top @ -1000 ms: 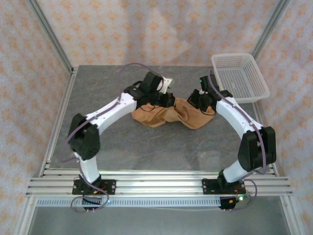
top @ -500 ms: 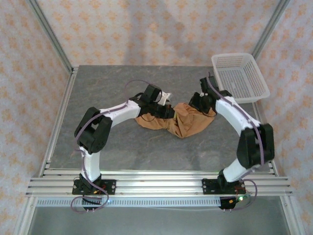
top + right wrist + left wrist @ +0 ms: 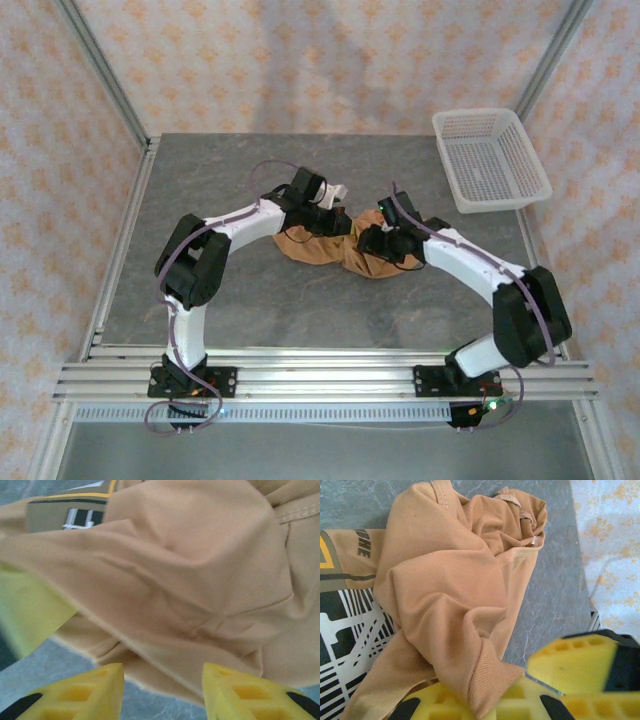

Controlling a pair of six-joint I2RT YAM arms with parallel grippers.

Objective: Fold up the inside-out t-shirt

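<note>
The inside-out t-shirt (image 3: 325, 248) lies crumpled in an orange-tan heap in the middle of the table, between the two arms. My left gripper (image 3: 335, 215) is at the heap's far edge. In the left wrist view a thick fold of the t-shirt (image 3: 450, 580) runs down into my left gripper (image 3: 490, 695), which is shut on it. A black-and-white print (image 3: 345, 630) shows at the cloth's left. My right gripper (image 3: 368, 240) sits over the heap, just right of its middle. Its yellow fingers (image 3: 95, 690) stand apart, open, with the t-shirt (image 3: 190, 570) just ahead of them and nothing between.
A white mesh basket (image 3: 490, 160) stands at the table's back right corner. The grey stone-patterned table (image 3: 250, 290) is bordered by an aluminium frame, with patterned walls behind and at both sides.
My right gripper has opened, let go of the cloth and moved left and nearer along the heap. The t-shirt has bunched into a smaller heap. The left gripper stays shut on its fold.
</note>
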